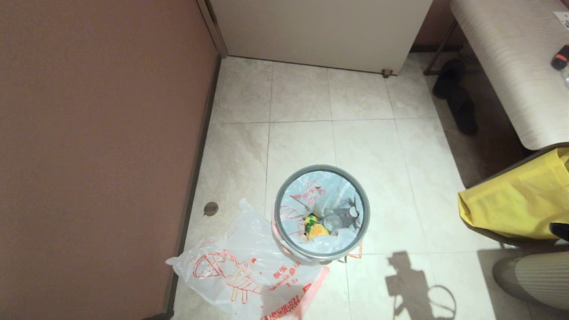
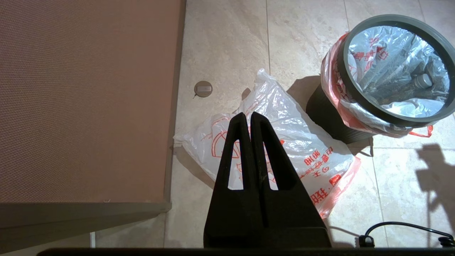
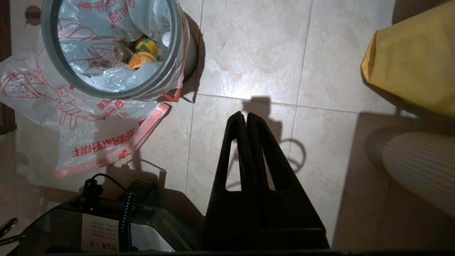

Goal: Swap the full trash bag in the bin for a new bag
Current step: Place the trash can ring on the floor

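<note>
You're at the start: the full trash bag (image 1: 326, 202) sits in the bin (image 1: 284, 195). Both grippers, left (image 2: 247, 117) and right (image 3: 244, 116), are pressed together, empty; part one to grasp its edge.

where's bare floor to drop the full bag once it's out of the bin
Bare tiles lie between the bin and the yellow fabric bag, and beyond the bin toward the white panel. Crowded on the bin's wall side: the new bag is spread there.

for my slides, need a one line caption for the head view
Lined bin holding trash on a tiled floor, new bag flat beside it, yellow bag at right.
</note>
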`<state>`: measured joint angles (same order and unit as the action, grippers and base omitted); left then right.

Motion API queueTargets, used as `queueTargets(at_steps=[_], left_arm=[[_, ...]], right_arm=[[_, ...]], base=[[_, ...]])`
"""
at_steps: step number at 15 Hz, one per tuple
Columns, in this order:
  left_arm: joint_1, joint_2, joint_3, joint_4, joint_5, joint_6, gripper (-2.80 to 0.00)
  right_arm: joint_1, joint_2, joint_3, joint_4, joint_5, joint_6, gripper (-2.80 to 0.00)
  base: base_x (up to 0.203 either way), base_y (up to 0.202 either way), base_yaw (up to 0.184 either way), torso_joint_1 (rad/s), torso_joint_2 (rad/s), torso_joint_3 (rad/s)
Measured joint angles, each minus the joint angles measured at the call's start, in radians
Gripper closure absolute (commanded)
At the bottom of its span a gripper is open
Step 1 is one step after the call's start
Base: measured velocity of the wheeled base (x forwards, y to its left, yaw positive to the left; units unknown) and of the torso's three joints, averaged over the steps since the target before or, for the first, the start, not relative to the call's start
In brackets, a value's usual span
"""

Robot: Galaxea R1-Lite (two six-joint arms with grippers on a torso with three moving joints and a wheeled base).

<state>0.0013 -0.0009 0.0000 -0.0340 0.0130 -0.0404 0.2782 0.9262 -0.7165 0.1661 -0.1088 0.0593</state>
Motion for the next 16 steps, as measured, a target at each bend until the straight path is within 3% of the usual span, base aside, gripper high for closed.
queueTargets(at_steps=[2,6,12,16], left_arm=[[0.0,0.0,0.0,0.0,0.0,0.0,0.0],[0.0,0.0,0.0,0.001,0.0,0.0,0.0],[0.0,0.0,0.0,0.0,0.0,0.0,0.0],[0.0,0.0,0.0,0.001,0.0,0.0,0.0]], right_arm=[[0.062,0.089,-0.001,-0.045,-0.055,0.029,0.0],[0.129,0.252,0.0,-0.065,-0.16,-0.022,0.0],[0.226,0.445,-0.011,-0.094,-0.175,-0.146,0.0],[0.226,0.597,-0.015,-0.311,-0.175,-0.149,0.0]], base=[[0.0,0.0,0.0,0.0,0.0,0.0],[0.0,0.0,0.0,0.0,0.0,0.0],[0.0,0.0,0.0,0.0,0.0,0.0],[0.0,0.0,0.0,0.0,0.0,0.0]])
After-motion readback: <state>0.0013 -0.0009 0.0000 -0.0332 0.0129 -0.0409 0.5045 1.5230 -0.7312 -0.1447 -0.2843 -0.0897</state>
